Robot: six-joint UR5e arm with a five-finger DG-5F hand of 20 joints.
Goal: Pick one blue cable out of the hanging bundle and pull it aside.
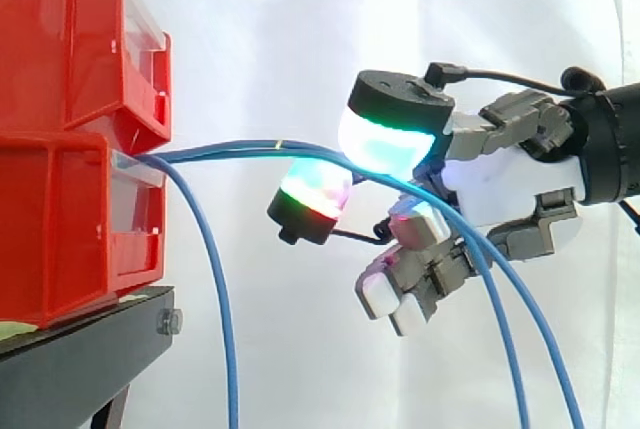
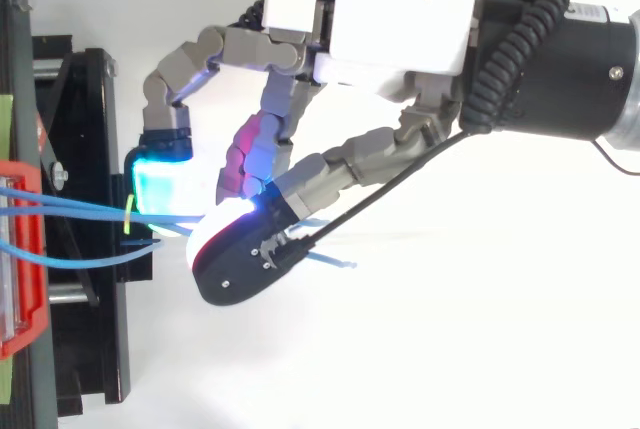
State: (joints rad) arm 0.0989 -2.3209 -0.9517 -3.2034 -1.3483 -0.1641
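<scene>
Side view: the red bins (image 1: 80, 129) sit on a black stand (image 1: 80, 349) at the left. Blue cables (image 1: 230, 150) come out from between the bins. Two of them run across to the hand (image 1: 500, 184) and then hang down in front of it. A third cable (image 1: 218, 309) drops down right beside the bins. The fingers (image 1: 388, 129) are bent, and the two cables pass between two glowing pads, so the hand seems to pinch both.

Top view: the cables (image 2: 60, 193) come from the left and meet between the pads of the fingers (image 2: 160, 184).

The cables look thin, light and bendy, and likely smooth, so they may slip. The pads are the best place to hold one, out here away from the bins. The task wants just one cable, so one should be let go.
</scene>
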